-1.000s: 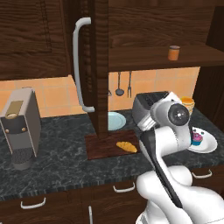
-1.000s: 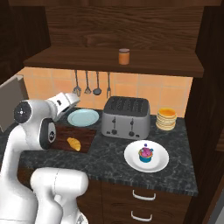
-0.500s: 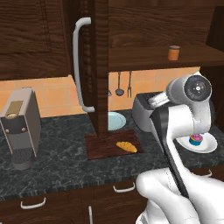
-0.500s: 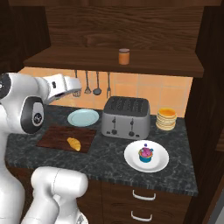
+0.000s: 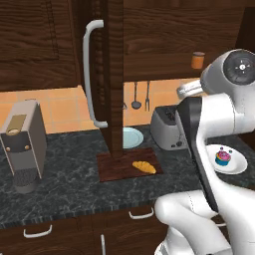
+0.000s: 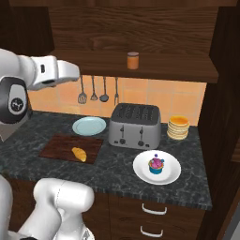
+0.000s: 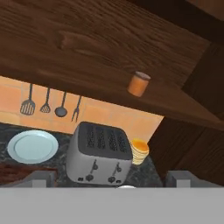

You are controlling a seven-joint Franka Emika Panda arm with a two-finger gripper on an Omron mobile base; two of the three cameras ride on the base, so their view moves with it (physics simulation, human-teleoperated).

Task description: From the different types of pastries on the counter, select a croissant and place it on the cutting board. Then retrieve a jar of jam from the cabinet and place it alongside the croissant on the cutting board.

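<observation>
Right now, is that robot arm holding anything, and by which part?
Nothing is held. The end effector is open and empty, its fingertips apart, facing the jar of jam on the cabinet shelf.

1 croissant (image 6: 79,154), 2 plates (image 6: 89,125) (1 jar (image 6: 133,60))
</observation>
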